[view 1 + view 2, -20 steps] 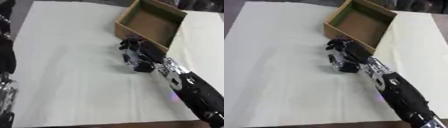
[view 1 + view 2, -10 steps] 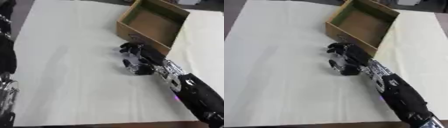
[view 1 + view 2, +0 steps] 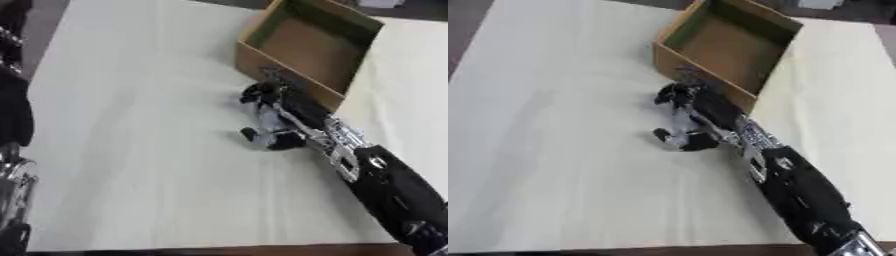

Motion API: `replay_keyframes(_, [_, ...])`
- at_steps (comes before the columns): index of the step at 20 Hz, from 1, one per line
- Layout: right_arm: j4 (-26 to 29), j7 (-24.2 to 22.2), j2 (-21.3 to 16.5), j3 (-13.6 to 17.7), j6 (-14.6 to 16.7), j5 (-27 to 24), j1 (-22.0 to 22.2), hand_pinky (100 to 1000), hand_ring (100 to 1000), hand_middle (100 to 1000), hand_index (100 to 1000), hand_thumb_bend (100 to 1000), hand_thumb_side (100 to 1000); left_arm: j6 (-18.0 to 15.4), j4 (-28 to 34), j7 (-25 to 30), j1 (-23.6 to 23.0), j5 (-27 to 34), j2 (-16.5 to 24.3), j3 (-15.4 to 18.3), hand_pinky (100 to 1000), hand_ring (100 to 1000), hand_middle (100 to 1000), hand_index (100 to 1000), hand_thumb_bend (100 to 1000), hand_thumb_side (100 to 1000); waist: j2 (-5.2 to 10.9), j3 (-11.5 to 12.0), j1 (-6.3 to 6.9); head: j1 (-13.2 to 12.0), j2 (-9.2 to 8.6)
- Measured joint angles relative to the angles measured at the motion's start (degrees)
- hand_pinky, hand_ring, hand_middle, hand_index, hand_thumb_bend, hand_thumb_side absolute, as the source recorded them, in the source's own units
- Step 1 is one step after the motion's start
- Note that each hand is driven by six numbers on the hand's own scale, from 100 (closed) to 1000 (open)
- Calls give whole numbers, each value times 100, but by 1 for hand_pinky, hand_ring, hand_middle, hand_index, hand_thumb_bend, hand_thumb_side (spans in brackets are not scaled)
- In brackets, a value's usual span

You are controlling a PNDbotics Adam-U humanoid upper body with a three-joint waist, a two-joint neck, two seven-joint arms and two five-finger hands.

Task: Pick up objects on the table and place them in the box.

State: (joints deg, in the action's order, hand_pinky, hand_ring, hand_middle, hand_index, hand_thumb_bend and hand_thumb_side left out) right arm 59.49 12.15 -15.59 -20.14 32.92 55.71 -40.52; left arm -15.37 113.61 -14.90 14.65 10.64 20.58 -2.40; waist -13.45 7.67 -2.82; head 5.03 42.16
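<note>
My right robot hand [image 3: 278,120] lies low on the pale-covered counter [image 3: 131,150], just in front of the near wall of the open cardboard box [image 3: 308,50], its fingers curled in toward the thumb. Something pale shows between them, but I cannot tell whether it is an object or part of the hand. My left arm [image 3: 13,100] shows far from the box at the left edge, its hand partly in sight.

Both head-mounted eye views look steeply down at the table [image 3: 131,150] (near-identical framing), sharing the box [image 3: 728,45] and right hand [image 3: 276,120].
</note>
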Motion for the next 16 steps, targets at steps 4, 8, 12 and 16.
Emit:
replay_keyframes(4, [3,229,-3,4,163,-73,-10,100,100,146,239,214,415,0,0,0,0,0,-10,0,1000,859,860,882,100,1000,-4,0,-1,0,-34])
replay_keyframes(8, [70,610,-10,-18,321,-69,-8,100,100,100,105,397,261,0,0,1,0,0,-45,-1,1000,859,860,881,100,1000,-21,-2,-2,0,-39])
replay_keyframes(12, [74,831,-12,-56,524,-114,-7,100,100,100,100,346,231,1,0,1,0,0,-45,-1,1000,858,859,881,100,1000,-22,-9,-2,0,-39])
replay_keyframes(16, [101,857,-13,-86,745,-368,-2,100,100,100,100,302,207,2,0,1,-1,3,-45,-1,1000,856,857,879,100,1000,-22,-15,-1,0,-39])
